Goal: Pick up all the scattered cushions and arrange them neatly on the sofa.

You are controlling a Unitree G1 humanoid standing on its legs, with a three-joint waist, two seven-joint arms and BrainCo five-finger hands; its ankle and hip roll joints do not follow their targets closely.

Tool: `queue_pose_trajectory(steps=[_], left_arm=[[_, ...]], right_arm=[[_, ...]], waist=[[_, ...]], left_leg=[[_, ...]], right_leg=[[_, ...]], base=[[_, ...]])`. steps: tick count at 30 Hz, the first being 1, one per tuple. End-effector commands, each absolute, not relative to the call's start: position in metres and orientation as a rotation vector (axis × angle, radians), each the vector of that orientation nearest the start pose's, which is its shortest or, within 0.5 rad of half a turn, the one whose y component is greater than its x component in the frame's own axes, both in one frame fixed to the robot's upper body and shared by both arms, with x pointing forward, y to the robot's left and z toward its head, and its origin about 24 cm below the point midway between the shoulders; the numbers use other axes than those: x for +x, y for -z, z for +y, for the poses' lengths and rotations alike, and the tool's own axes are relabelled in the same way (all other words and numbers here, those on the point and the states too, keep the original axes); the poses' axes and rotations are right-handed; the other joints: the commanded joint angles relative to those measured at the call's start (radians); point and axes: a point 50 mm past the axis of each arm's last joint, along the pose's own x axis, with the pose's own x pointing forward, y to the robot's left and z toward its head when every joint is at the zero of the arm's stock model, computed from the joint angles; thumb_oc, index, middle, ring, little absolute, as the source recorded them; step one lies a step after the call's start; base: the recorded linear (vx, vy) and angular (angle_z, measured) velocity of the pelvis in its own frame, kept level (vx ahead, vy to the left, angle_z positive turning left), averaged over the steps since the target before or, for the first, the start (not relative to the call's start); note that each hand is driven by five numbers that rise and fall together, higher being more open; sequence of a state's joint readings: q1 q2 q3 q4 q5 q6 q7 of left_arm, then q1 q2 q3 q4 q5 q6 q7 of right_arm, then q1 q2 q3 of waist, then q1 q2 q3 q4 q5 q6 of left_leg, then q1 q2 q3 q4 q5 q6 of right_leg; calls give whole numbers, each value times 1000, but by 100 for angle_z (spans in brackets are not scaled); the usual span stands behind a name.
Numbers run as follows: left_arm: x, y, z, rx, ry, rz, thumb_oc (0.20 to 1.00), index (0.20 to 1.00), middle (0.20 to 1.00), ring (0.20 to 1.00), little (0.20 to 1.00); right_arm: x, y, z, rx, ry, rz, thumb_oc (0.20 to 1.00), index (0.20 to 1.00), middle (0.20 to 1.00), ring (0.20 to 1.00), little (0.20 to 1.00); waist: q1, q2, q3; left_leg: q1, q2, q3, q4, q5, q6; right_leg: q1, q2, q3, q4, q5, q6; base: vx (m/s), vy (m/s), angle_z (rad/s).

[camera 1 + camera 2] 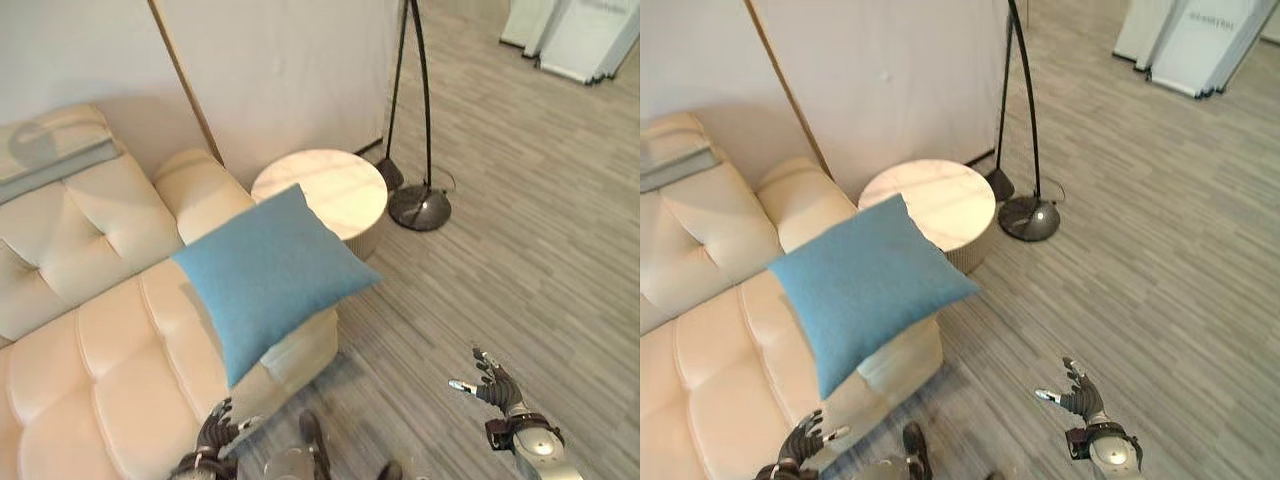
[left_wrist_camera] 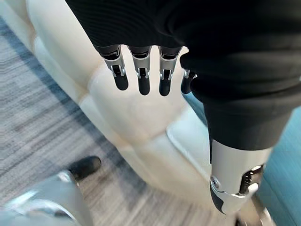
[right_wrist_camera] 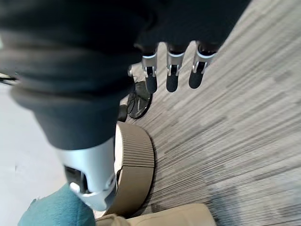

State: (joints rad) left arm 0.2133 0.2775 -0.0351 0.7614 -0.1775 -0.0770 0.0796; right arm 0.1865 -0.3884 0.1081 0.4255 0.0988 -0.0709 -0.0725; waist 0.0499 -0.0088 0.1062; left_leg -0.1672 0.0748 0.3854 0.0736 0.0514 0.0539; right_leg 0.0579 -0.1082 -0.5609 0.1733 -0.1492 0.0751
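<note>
1. The blue cushion (image 1: 268, 272) lies tilted on the cream sofa (image 1: 90, 350), overhanging the seat's front corner.
2. Left robot hand (image 1: 215, 432) hangs spread beside the sofa.
3. Right robot hand (image 1: 494, 384) hovers spread over the floor (image 1: 520, 250).

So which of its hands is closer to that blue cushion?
The left hand. It hangs just below the blue cushion's lower corner, at the sofa's front edge. The right hand is out over the wooden floor, well off to the side.
</note>
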Motion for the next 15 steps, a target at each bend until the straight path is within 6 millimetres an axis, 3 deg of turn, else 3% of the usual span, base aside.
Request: queue_pose_trajectory(steps=[1, 2, 3, 4, 5, 8, 10, 13, 15], left_arm=[[127, 109, 268, 174, -279, 771, 1000, 1000, 1000, 1000, 1000], [129, 107, 271, 178, -287, 765, 1000, 1000, 1000, 1000, 1000], [130, 105, 274, 189, -294, 754, 1000, 1000, 1000, 1000, 1000], [131, 104, 275, 188, -294, 745, 1000, 1000, 1000, 1000, 1000], [131, 104, 274, 188, -294, 745, 1000, 1000, 1000, 1000, 1000], [134, 103, 274, 185, -290, 735, 1000, 1000, 1000, 1000, 1000], [137, 101, 273, 172, -293, 718, 1000, 1000, 1000, 1000, 1000], [140, 98, 277, 173, -315, 699, 1000, 1000, 1000, 1000, 1000], [141, 95, 279, 182, -317, 686, 1000, 1000, 1000, 1000, 1000]], right_arm=[[190, 49, -245, -328, 62, 436, 1000, 1000, 1000, 1000, 1000], [191, 48, -243, -318, 57, 430, 1000, 1000, 1000, 1000, 1000], [193, 47, -241, -314, 53, 419, 1000, 1000, 1000, 1000, 1000], [193, 47, -242, -315, 57, 420, 1000, 1000, 1000, 1000, 1000], [193, 47, -242, -315, 57, 420, 1000, 1000, 1000, 1000, 1000], [193, 46, -248, -323, 81, 421, 1000, 1000, 1000, 1000, 1000], [192, 42, -260, -348, 132, 415, 1000, 1000, 1000, 1000, 1000], [195, 31, -271, -388, 172, 378, 1000, 1000, 1000, 1000, 1000], [196, 25, -275, -401, 189, 353, 1000, 1000, 1000, 1000, 1000]], waist=[[28, -58, 31], [21, -62, 37], [8, -56, 51], [4, -47, 56], [5, -46, 56], [-19, -37, 75], [-51, -43, 89], [-62, -47, 93], [-64, -52, 94]], left_leg=[[27, -58, -69, -17, -49, -33], [45, -70, -89, -23, -61, -22], [79, -82, -135, -28, -80, -7], [82, -75, -148, -30, -65, -3], [81, -75, -148, -30, -65, -3], [109, -86, -211, -34, -72, -6], [133, -111, -282, -41, -81, -14], [140, -121, -310, -45, -84, -19], [144, -126, -321, -40, -91, -22]], right_leg=[[-7, -111, 181, 180, 111, 65], [-40, -112, 213, 243, 135, 70], [-115, -71, 299, 314, 115, 64], [-156, -35, 328, 297, 113, 42], [-156, -35, 328, 297, 113, 42], [-224, 13, 399, 190, 97, 28], [-261, 49, 503, 41, 147, 50], [-292, 49, 529, -5, 194, 63], [-269, 38, 519, -38, 194, 63]], base=[[230, 182, 53], [258, 149, 82], [181, 97, 132], [116, 44, 151], [63, -14, 130], [165, -34, 61], [200, -76, 58], [128, -68, 72], [94, -74, 30]])
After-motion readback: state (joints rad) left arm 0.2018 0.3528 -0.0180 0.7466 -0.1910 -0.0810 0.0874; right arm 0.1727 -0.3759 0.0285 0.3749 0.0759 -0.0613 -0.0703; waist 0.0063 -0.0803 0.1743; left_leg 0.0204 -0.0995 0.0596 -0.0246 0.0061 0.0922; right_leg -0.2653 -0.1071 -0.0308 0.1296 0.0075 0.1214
